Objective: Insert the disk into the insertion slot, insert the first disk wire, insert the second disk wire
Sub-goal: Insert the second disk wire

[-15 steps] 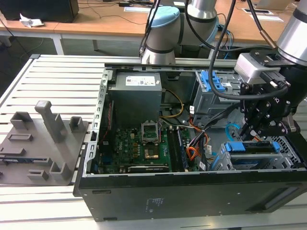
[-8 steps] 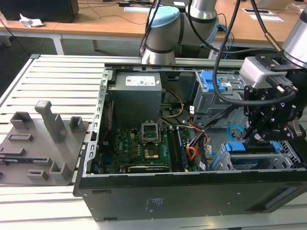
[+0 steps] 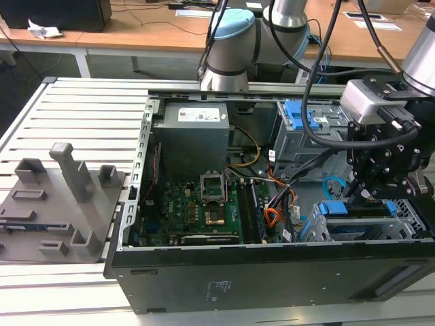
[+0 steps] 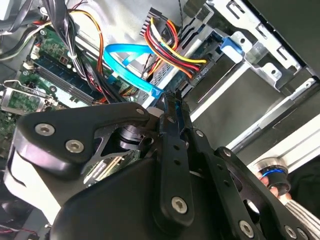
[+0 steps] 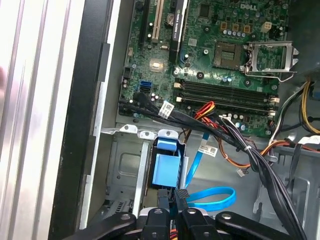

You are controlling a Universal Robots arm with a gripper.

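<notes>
Now the gripper sits low at the disk, already in the insertion slot at four o'clock, its jaws pinched near-shut, likely on a wire plug.

Silver arm, pale-blue joint caps, black screwed linkages

A slatted aluminium table stands before wooden desks on a dark floor.

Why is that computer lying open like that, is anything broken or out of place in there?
Nothing looks damaged. The case lies open on its side, the processor socket is bare, and a blue cable loops loose near the pincer. That looks like work under way.
</notes>
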